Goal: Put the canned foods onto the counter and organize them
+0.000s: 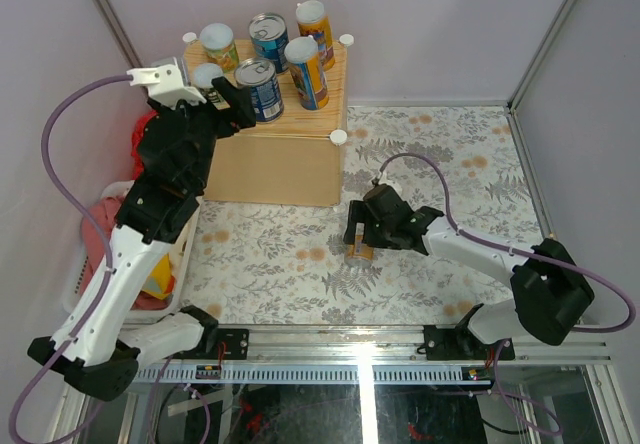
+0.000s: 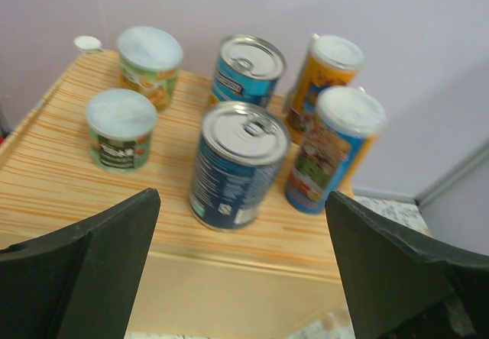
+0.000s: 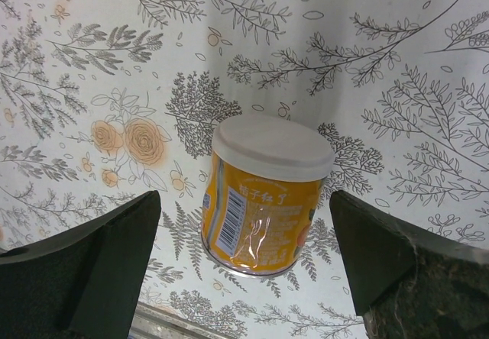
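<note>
Several canned foods stand upright on the light-wood counter [image 1: 300, 159]: two green ones [image 2: 149, 64] [image 2: 120, 129], two blue ones [image 2: 246, 68] [image 2: 238, 163] and two tall orange-and-blue ones [image 2: 325, 75] [image 2: 336, 148]. My left gripper [image 1: 215, 99] hovers open at the counter's front left, just short of the dark blue can [image 1: 260, 86], holding nothing [image 2: 241, 278]. One yellow can [image 3: 263, 201] with a white lid lies on its side on the floral cloth. My right gripper [image 3: 243, 201] is open with a finger on each side of it, not touching [image 1: 358, 236].
A white basket of clothes [image 1: 85, 254] sits at the left beside the left arm. White knobs [image 1: 338, 136] mark the counter's corners. The floral cloth [image 1: 450, 164] stretches to the right wall. A metal rail [image 1: 350, 349] runs along the near edge.
</note>
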`<control>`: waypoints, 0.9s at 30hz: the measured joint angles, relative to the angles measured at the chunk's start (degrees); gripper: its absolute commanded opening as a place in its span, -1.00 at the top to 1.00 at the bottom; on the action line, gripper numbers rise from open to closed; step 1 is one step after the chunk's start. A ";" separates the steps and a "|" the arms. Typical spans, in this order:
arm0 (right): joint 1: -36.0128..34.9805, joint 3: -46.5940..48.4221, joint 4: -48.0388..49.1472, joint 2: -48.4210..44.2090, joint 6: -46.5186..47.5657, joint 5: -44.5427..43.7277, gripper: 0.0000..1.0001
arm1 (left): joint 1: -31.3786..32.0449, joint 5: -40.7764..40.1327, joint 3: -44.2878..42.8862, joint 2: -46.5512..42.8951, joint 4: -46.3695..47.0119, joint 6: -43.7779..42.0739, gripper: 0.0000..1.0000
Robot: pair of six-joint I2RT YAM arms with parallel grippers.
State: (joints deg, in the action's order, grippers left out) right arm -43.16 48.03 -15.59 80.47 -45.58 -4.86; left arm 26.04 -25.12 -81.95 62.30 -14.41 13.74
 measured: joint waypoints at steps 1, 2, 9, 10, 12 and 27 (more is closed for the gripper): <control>-0.09 -0.07 -0.07 0.20 -0.13 0.00 -0.99 | 1.22 -0.07 0.35 -0.59 -0.44 0.17 -0.79; -0.20 -0.11 -0.24 0.42 -0.26 -0.02 -0.99 | 2.40 -0.17 0.76 -1.20 -0.85 0.46 -0.79; -2.27 -1.68 -1.29 1.16 -1.57 -0.35 -0.99 | 7.72 -0.96 5.25 -5.44 -4.11 3.21 -0.80; -2.73 -2.03 -1.49 1.16 -1.70 -0.46 -0.99 | 8.13 -1.09 5.75 -5.90 -4.61 3.45 -0.80; -3.56 -2.49 -1.99 1.16 -2.05 -0.59 -0.99 | 8.90 -1.33 6.62 -6.71 -5.38 4.22 -0.80; -6.73 -3.02 -1.09 2.86 -3.02 -5.22 -0.56 | 12.66 -2.86 10.23 -9.53 -7.04 6.58 -0.81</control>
State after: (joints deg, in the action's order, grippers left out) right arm -49.89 45.01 -16.69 83.33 -48.60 -10.09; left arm 38.70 -27.99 -71.72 52.77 -21.45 20.32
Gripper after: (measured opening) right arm 0.870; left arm 0.902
